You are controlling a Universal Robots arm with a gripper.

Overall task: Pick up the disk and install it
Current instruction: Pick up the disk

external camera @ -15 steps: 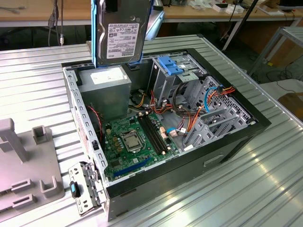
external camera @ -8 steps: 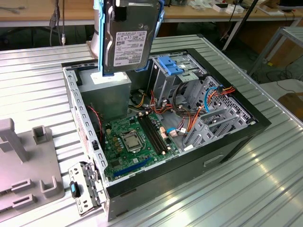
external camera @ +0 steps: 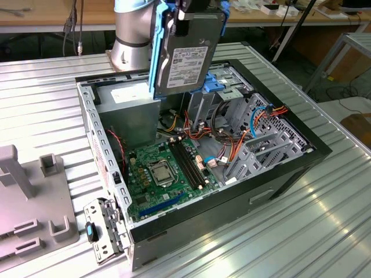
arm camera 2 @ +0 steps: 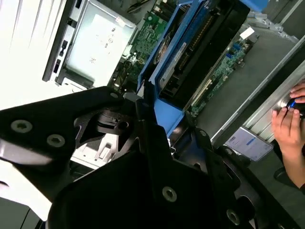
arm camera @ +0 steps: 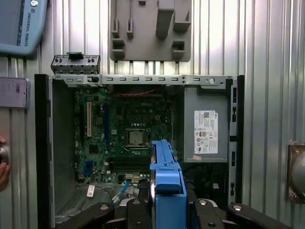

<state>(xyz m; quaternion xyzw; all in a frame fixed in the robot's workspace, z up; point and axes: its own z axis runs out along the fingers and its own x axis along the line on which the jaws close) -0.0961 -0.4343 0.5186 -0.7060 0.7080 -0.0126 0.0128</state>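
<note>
The disk [external camera: 188, 55], a grey metal drive with a white label, hangs upright and slightly tilted above the back of the open computer case [external camera: 278, 185]. A bright blue carrier rail [external camera: 155, 52] frames it. My gripper [external camera: 194, 10] is shut on its top edge. In the first wrist view the blue carrier [arm camera: 167, 183] sticks out edge-on from between the black fingers [arm camera: 136, 212], over the motherboard [arm camera: 124, 124]. In the second wrist view the disk [arm camera 2: 200, 52] sits in its blue frame beyond the gripper body.
Inside the case lie a green motherboard [external camera: 162, 174], a grey power supply box [external camera: 124, 110], and a drive cage [external camera: 243, 92] with a blue bracket [external camera: 217, 81] and loose cables. A grey fixture [external camera: 29, 202] sits at the exterior view's left. A person's hand [arm camera 2: 288, 124] rests beside the case.
</note>
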